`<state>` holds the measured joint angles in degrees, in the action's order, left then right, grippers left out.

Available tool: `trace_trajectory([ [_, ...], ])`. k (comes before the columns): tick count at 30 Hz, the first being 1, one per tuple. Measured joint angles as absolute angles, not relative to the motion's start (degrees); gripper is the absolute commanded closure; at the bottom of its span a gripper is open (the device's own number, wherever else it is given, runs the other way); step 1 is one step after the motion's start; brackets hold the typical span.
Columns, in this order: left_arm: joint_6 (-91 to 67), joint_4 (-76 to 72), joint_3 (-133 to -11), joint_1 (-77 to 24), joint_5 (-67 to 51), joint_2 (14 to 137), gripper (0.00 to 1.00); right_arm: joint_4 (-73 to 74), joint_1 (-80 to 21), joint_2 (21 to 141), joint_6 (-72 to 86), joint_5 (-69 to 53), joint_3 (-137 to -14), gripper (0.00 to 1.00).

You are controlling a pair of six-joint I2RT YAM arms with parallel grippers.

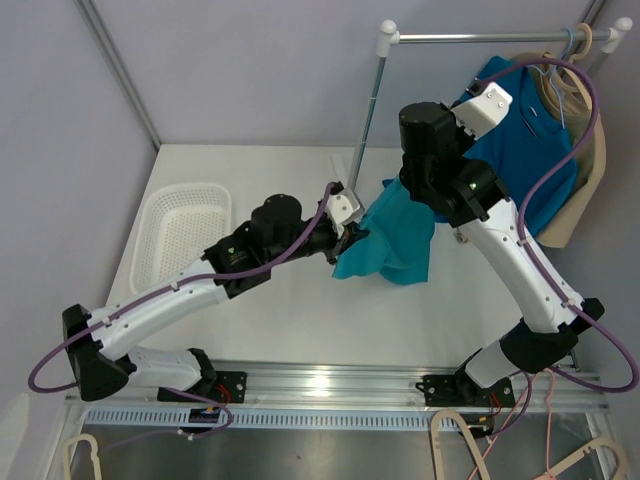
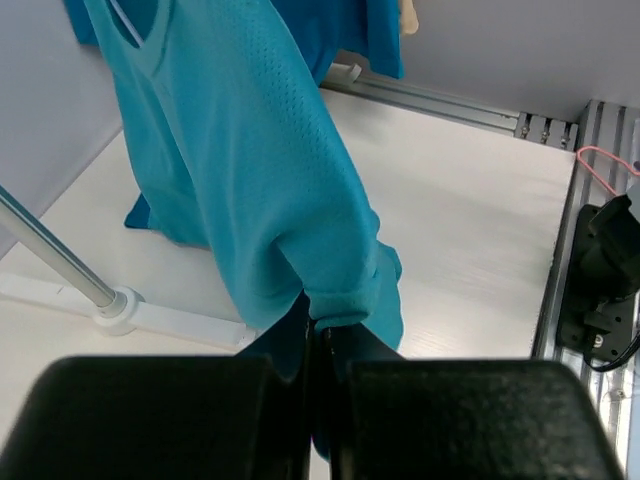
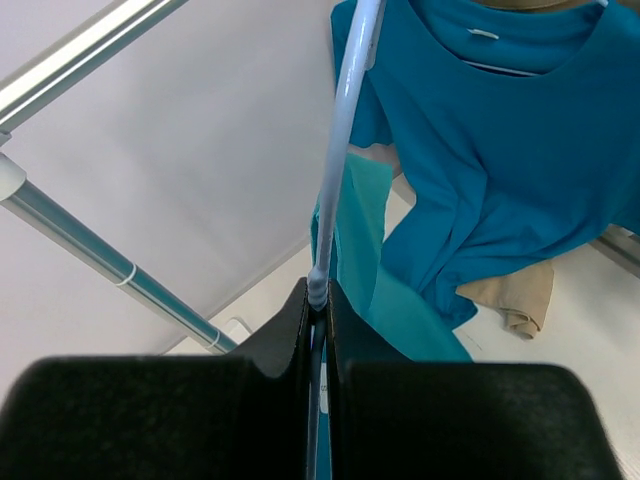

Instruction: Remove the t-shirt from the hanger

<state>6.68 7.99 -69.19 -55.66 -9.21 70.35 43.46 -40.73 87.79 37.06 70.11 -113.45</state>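
A white plastic lattice basket (image 1: 180, 235) sits at the left of the white table (image 1: 300, 320). To its right, the left gripper (image 2: 318, 335) is pinched tight on a lower fold of the teal mesh t-shirt (image 1: 395, 240), which hangs above the table's middle, between the two arms. The right gripper (image 3: 317, 300) is clamped narrowly on the pale blue plastic hanger (image 3: 343, 150) at the shirt's upper end. Further right, a darker blue t-shirt (image 1: 530, 150) hangs from the metal rail (image 1: 480, 37).
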Motion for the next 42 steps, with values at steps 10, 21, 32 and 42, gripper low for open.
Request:
trace_trajectory([
  [10, 3.4, 7.4, -62.7, -58.9, -19.9, 61.6, 0.99, 43.1, -30.5, 87.7, 36.1, 65.2, -113.2, 1.00],
  [21, 2.9, 3.9, -55.2, -60.2, -25.9, 52.1, 0.99, 52.4, -14.6, 87.7, 44.9, 42.0, -113.3, 1.00],
  [32, -7.4, 0.5, -61.7, -56.1, -16.0, 74.9, 0.99, 57.8, -24.3, 83.9, 45.5, 21.7, -114.2, 1.00],
  [42, -18.9, 15.2, -79.7, -44.6, -6.5, 79.6, 0.99, 49.0, -24.9, 79.8, 28.1, 15.1, -109.7, 1.00],
])
